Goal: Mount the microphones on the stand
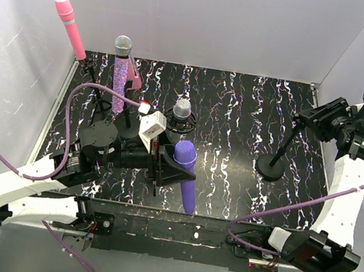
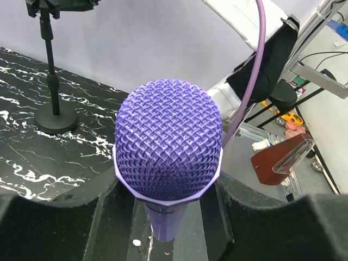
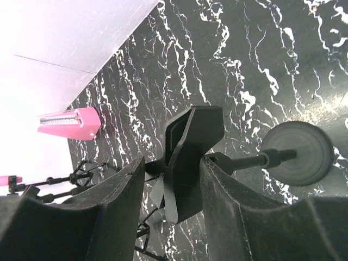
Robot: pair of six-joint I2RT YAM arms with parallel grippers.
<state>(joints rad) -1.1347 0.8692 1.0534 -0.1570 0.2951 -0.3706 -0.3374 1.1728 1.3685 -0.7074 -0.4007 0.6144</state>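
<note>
My left gripper (image 1: 171, 169) is shut on the plain purple microphone (image 1: 187, 179) just below its mesh head and holds it upright-tilted near the table's front. In the left wrist view the purple microphone (image 2: 168, 138) fills the space between my fingers (image 2: 81, 217). My right gripper (image 1: 311, 118) is part open around the black clip (image 3: 187, 157) atop the empty round-based stand (image 1: 274, 167). The pink microphone (image 1: 71, 27), the glittery purple microphone (image 1: 119, 73) and the silver-grey microphone (image 1: 182, 112) each sit on stands at the back left.
A pink wedge-shaped block (image 1: 135, 72) lies at the back left, also seen in the right wrist view (image 3: 70, 124). White walls (image 1: 209, 15) enclose the marbled black table (image 1: 241, 118). Purple cables (image 1: 91, 96) loop over the left arm.
</note>
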